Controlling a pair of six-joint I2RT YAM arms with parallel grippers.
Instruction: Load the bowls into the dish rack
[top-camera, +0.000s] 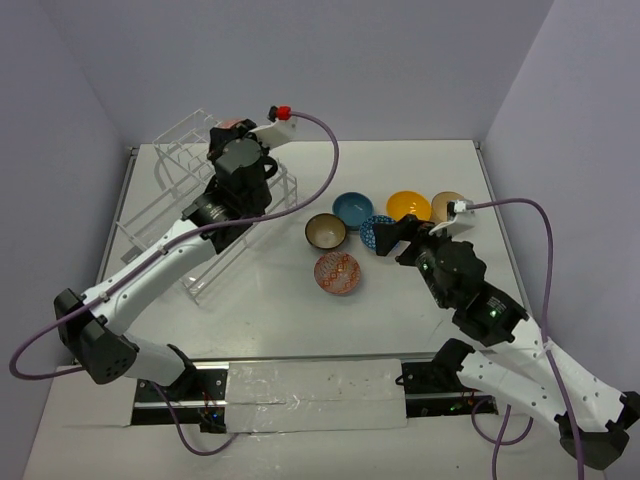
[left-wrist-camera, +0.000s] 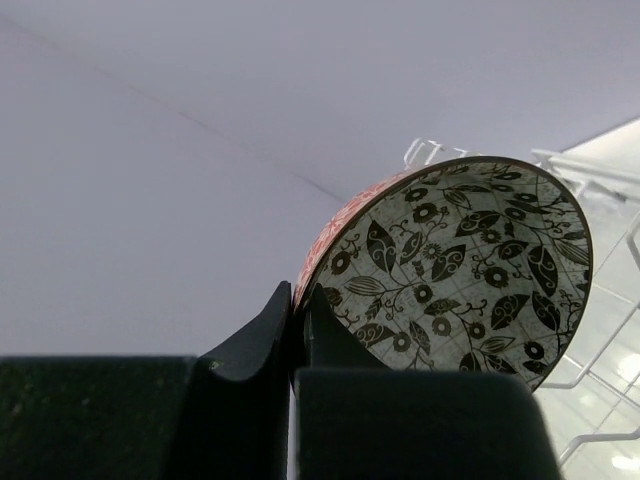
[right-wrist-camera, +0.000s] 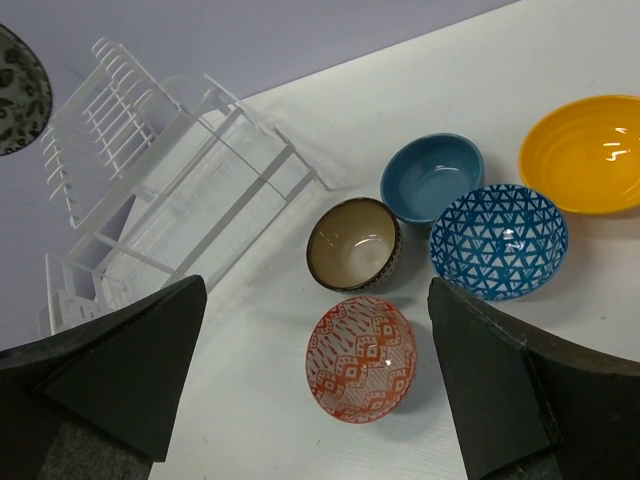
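Observation:
My left gripper (left-wrist-camera: 297, 300) is shut on the rim of a bowl (left-wrist-camera: 470, 270) that is grey with a leaf pattern inside and salmon outside. It holds the bowl tilted in the air above the white wire dish rack (top-camera: 170, 205). My right gripper (right-wrist-camera: 315, 290) hangs open over the table, well above the bowls. Around the salmon patterned bowl stand the dark brown bowl (right-wrist-camera: 353, 243), the teal bowl (right-wrist-camera: 432, 178), the blue patterned bowl (right-wrist-camera: 498, 240) and the orange-yellow bowl (right-wrist-camera: 590, 152). A tan bowl (top-camera: 445, 203) sits behind the right arm.
The rack (right-wrist-camera: 150, 200) stands at the table's far left, beside the left wall. The loose bowls cluster right of centre. Purple cables loop over both arms. A taped white sheet (top-camera: 310, 395) lies at the near edge between the bases.

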